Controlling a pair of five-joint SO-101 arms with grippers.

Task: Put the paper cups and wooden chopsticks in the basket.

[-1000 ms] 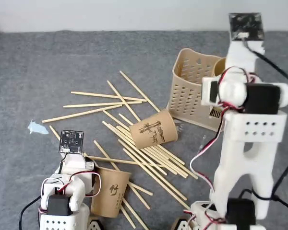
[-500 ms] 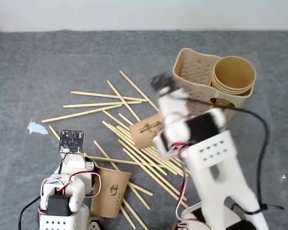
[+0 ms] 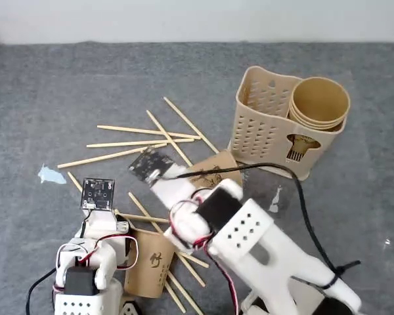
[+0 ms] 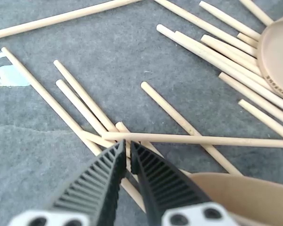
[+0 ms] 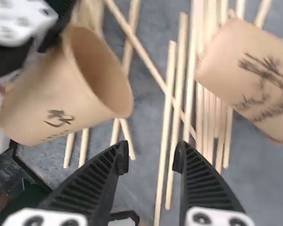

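Between two fallen paper cups [image 5: 70, 99], right gripper [image 5: 150, 150] hangs open, empty, over loose chopsticks [image 5: 207, 113]; straddle one stick squarely, clear of neighbours, before closing. Left gripper [image 4: 127, 145] nearly closed, empty; basket [image 3: 256, 131] well apart.

On the grey felt-covered worktop [image 3: 52, 85] we find the beige perforated plastic basket [image 3: 259, 131] at the far right, with a nested stack of brown paper cups [image 3: 320, 105] standing upright in its right-hand compartment. Left of and before the basket the pale wooden chopsticks [image 3: 128, 154] lie scattered and crossed; a brown paper cup on its side [image 3: 220, 164] rests on them near the basket, and another tipped brown paper cup [image 3: 152, 262] lies at the near edge, beside the left arm [image 3: 92, 262]. We place the right arm's tool [image 5: 148, 153] above the sticks between those two lying cups, and a small blue scrap of paper [image 3: 50, 174] well apart at the left.
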